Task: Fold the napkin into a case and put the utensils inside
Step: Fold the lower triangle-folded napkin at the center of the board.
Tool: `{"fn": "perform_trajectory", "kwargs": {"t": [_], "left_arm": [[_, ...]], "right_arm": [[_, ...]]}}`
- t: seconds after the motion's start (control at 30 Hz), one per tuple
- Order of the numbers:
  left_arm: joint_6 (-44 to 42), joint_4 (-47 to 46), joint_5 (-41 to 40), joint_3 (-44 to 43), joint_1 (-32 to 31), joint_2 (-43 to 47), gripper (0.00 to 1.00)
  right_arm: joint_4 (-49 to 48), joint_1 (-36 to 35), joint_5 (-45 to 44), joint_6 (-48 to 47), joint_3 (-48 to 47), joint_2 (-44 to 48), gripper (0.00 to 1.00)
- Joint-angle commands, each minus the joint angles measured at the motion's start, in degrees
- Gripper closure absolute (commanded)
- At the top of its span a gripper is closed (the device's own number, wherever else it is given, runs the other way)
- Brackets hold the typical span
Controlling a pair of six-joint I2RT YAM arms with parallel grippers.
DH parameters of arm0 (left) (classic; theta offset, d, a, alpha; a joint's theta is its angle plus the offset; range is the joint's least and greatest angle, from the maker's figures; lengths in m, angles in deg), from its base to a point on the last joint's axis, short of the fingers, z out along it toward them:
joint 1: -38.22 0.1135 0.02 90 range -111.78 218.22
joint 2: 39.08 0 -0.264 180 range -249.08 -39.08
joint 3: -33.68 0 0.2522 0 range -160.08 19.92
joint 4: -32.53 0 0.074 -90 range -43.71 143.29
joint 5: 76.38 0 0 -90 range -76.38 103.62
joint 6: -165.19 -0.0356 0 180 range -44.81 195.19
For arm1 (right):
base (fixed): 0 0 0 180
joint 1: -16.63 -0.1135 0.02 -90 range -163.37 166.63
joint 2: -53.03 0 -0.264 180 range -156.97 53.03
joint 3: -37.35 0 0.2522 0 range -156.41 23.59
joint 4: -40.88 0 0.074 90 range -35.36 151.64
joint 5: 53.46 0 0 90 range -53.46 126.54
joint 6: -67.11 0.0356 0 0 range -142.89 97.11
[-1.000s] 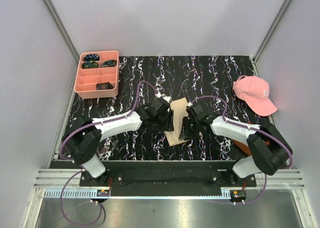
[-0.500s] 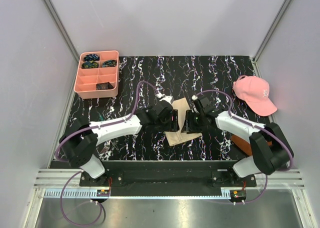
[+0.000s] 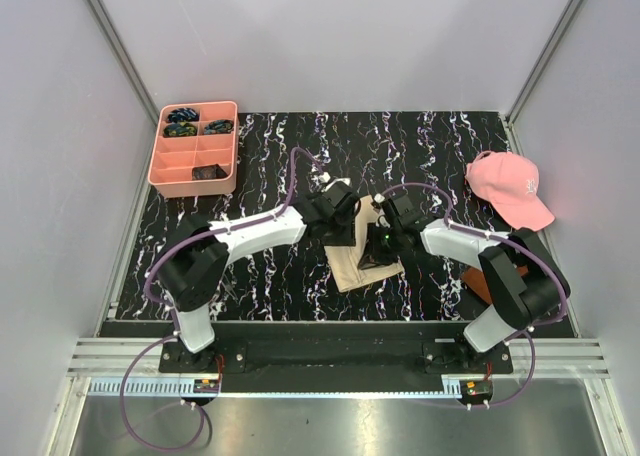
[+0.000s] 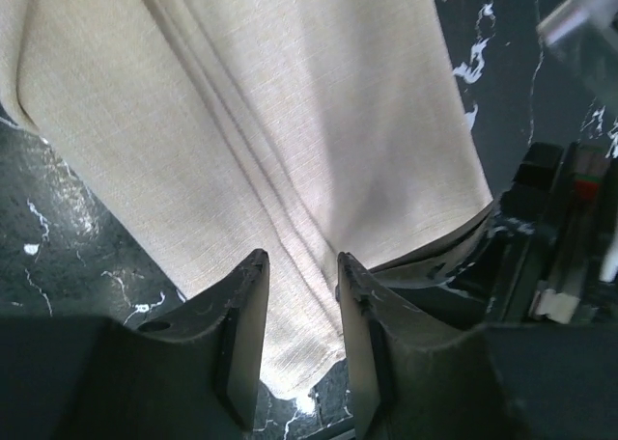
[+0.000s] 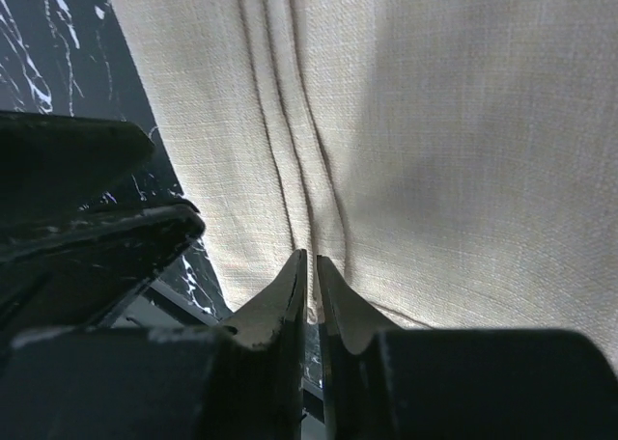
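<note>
Beige napkin point(image 3: 352, 268) creased along its pleat

Its near end lies uncovered on the marbled table point(image 3: 260, 286) now that both arms have slid farther up. Right gripper point(image 5: 311, 259) is shut over the central ridge; left gripper point(image 4: 301, 261) straddles it, fingers parted. Beyond, the pink cap point(image 3: 510, 188) sits unmoved.

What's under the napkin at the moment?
The napkin lies on the black marbled table, which shows bare beside its edges. Whatever sits beneath it or between its stacked folds is covered; no utensils show in any view.
</note>
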Motion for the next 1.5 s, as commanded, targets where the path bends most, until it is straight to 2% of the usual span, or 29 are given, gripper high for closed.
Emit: {"fn": "perform_trajectory", "kwargs": {"t": [0.0,0.2,0.47,0.87,1.03,1.2,1.3,1.37,1.43,1.47], "left_arm": [[0.9,-2.2,0.7,2.1,0.1,2.4,0.62],[2.2,-6.9,2.6,8.2,0.1,7.1,0.64],[1.9,-6.9,2.3,8.1,0.6,9.0,0.64],[1.8,-7.1,2.8,8.4,0.8,8.6,0.64],[1.7,-7.1,2.9,8.5,0.8,8.7,0.64],[1.5,-7.2,2.9,8.7,0.9,8.9,0.64],[1.5,-7.3,2.9,8.8,1.2,9.0,0.64],[1.3,-7.2,2.6,8.8,1.3,9.4,0.64],[0.9,-7.2,2.4,8.6,1.5,9.4,0.64],[0.8,-7.1,2.5,8.4,1.7,9.2,0.64]], "right_arm": [[-3.0,0.0,2.0,0.3,-0.1,2.6,0.83],[-2.8,-0.1,4.5,1.2,2.0,5.9,0.82],[-3.9,-0.3,7.9,2.1,4.9,5.2,0.74],[-5.3,-2.0,8.2,2.8,6.7,4.8,0.75],[-6.4,-2.1,8.3,3.1,6.9,3.5,0.68],[-7.3,-2.2,9.0,3.7,6.3,2.6,0.68],[-8.1,-2.2,9.4,4.1,6.0,1.8,0.70],[-8.3,-2.2,9.6,4.2,6.0,1.3,0.76],[-8.3,-2.2,9.4,4.4,5.9,1.7,0.85],[-8.1,-2.2,9.1,4.5,5.9,2.1,0.97]]}}
